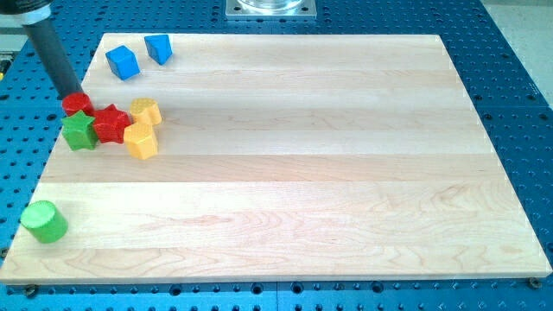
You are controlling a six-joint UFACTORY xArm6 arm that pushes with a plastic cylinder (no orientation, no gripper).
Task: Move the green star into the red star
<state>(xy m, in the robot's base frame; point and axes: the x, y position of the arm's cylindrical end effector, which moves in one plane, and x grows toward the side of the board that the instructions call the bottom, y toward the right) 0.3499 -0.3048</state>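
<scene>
Tool tip (76, 93) against red cylinder (77, 104) (beside green star (79, 131))

Bright, even overhead light, soft shadows, perhaps slight blur throughout.

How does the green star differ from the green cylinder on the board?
The green star has points; the green cylinder is round with a flat top. The green star touches the red star in the cluster at the view's upper left; the green cylinder stands alone near the view's bottom left corner. My tip is close beside the green star, far from the green cylinder. Both are the same green.
</scene>
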